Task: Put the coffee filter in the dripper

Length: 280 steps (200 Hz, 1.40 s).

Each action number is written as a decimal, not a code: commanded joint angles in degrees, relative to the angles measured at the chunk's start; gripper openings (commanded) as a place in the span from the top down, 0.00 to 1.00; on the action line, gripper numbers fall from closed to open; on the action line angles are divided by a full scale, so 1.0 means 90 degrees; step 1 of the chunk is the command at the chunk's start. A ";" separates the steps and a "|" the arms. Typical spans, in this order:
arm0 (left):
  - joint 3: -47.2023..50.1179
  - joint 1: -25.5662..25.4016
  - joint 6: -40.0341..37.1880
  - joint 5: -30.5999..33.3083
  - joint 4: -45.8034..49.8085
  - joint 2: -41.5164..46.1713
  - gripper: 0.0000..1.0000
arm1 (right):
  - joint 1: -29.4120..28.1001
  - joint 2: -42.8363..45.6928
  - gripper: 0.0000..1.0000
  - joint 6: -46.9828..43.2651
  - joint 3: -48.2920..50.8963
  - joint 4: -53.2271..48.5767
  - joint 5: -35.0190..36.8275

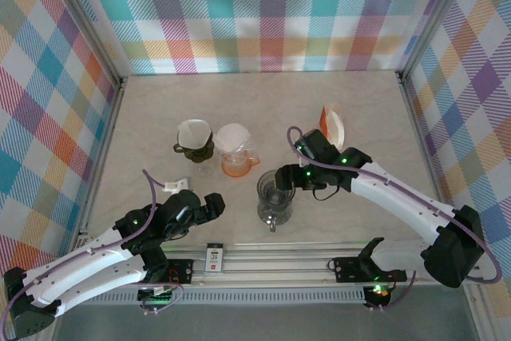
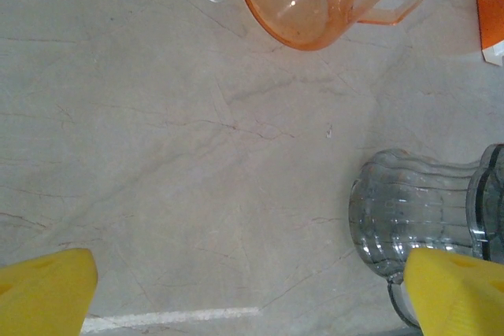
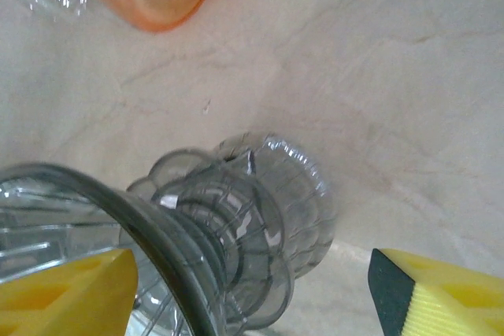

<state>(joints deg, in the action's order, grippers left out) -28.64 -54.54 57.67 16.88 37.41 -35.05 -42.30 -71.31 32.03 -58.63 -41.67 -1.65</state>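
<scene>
Three drippers stand near the middle of the table in the top view: a green dripper holding a paper filter, an orange dripper just beside it holding a second filter, and a glass dripper nearer the arms with no filter visible inside. A filter pack, orange and white, sits to the right, apart from all three. The right gripper is at the rim of the glass dripper; the left gripper hovers to its left, touching nothing. In the left wrist view, the left gripper is spread wide over bare table, with the glass dripper close to its right finger and the orange dripper and the filter pack farther off. In the right wrist view, the right gripper is spread, its fingers clamping nothing, and the rim of the glass dripper passes between them. Judged from this, two drippers are served and the glass dripper is not; a filter has yet to be fetched, presumably from the pack, and seated. Both seated filters are white, cone-shaped, thin paper, and likely to crumple if pinched hard.
</scene>
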 commanded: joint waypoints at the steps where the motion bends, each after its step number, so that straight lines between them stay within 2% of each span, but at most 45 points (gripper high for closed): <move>1: -0.0080 0.0054 0.0055 0.0256 0.0111 0.0037 0.00 | 0.0130 0.0178 0.22 -0.0216 -0.0320 0.0123 0.0727; 34: -0.0027 0.0055 -0.0056 0.0248 0.0030 0.0022 0.00 | 0.0999 -0.0048 0.25 -0.0461 -0.0421 0.0738 0.0800; 55: 0.0047 0.0054 -0.0038 0.0195 0.0018 0.0060 0.00 | 0.1666 -0.0532 0.33 -0.0759 -0.0697 0.0975 0.0949; 92: 0.0140 0.0055 0.0054 0.0210 0.0047 0.0217 0.00 | 0.2376 -0.1655 0.52 -0.1145 -0.1438 0.1137 0.1468; 113: 0.0163 0.0055 0.0047 0.0219 0.0072 0.0268 0.00 | 0.2696 -0.2213 0.54 -0.1228 -0.1873 0.1145 0.1462; 147: 0.0233 0.0054 0.0065 0.0239 0.0048 0.0286 0.00 | 0.2900 -0.2700 0.59 -0.1044 -0.2211 0.1381 0.1669; 200: 0.0238 0.0059 0.0008 0.0347 0.0006 0.0238 0.00 | 0.3060 -0.3550 0.60 -0.0847 -0.2819 0.1171 0.1713; 247: 0.0258 0.0064 0.0018 0.0382 -0.0035 0.0164 0.00 | 0.3069 -0.3848 0.64 -0.0995 -0.2950 0.1027 0.1916; 280: 0.0253 0.0069 0.0019 0.0386 -0.0084 0.0106 0.00 | 0.3071 -0.3966 0.70 -0.1133 -0.2987 0.1057 0.2047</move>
<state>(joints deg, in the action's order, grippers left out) -27.09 -54.46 57.65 19.11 37.32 -33.78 -14.96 -105.86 23.00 -83.64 -31.53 14.90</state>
